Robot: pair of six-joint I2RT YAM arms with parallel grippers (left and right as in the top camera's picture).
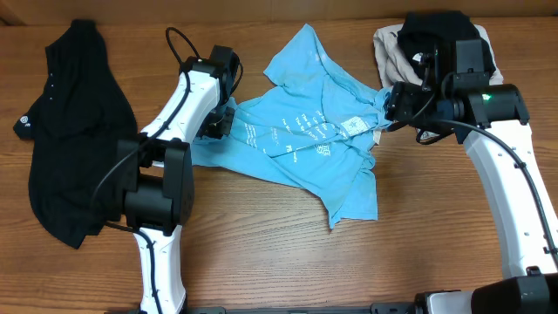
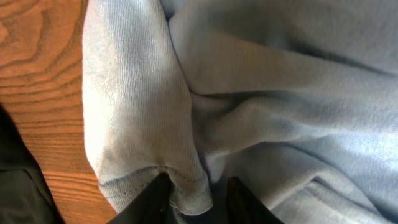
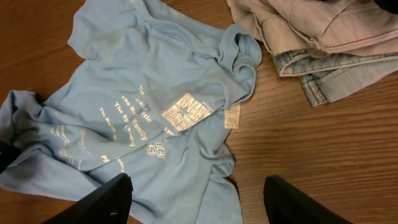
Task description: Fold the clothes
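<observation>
**Light blue T-shirt (image 1: 296, 131): spreading comes before any fold**

The light blue T-shirt lies crumpled at the middle of the worktop (image 1: 261, 262). Its pale lettering (image 3: 134, 121) and a white tag (image 3: 233, 115) are showing, the body is bunched, and the hem is twisted toward the near edge. A long black shirt (image 1: 70, 131) lies well apart on the left. A heap of beige and denim garments (image 3: 311, 37) sits just beyond the T-shirt's collar, at the far right.

The left end effector (image 1: 218, 122) is at the shirt's left edge. In its wrist view the fingers (image 2: 158, 199) stand partly parted with a stitched fold of hem between them. I cannot tell whether that fold is pinched or lying loose. The right end effector (image 3: 196, 180) hangs over the collar side with its jaws wide and nothing in them.

By my reading, the step in hand is flattening this one shirt, and no fold has been made yet. The next move calls for a sure hold on two opposite edges. The left side must either settle its grip on the hem or let go cleanly. The right side should come down on the collar or shoulder, clear of the heap beside it. Both would then draw the cloth outward until it lies flat. Thin knit like this is likely to drag and re-bunch if only one side pulls.
</observation>
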